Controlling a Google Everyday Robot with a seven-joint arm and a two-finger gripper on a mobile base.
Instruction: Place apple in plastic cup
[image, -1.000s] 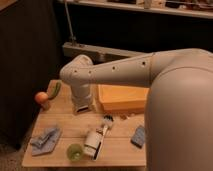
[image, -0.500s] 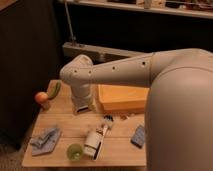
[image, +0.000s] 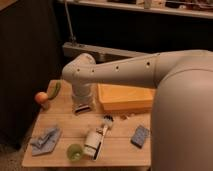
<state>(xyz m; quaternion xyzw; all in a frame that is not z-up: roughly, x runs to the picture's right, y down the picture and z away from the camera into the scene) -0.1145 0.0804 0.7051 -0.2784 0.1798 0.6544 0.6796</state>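
The apple (image: 41, 97), small and orange-red, sits at the table's far left edge, touching the end of a long green vegetable (image: 54, 90). The plastic cup (image: 75, 151), translucent yellow-green, stands upright near the front edge. My gripper (image: 83, 108) points down from the bent white arm over the back-middle of the table. It is to the right of the apple and well behind the cup. It is open and holds nothing.
A white bottle (image: 95, 141) with a dark label lies on its side just right of the cup. A yellow box (image: 125, 98) fills the back right. There is a blue cloth (image: 46, 140) at front left and a blue sponge (image: 140, 136) at front right. The wooden table (image: 65, 122) ends close to the apple.
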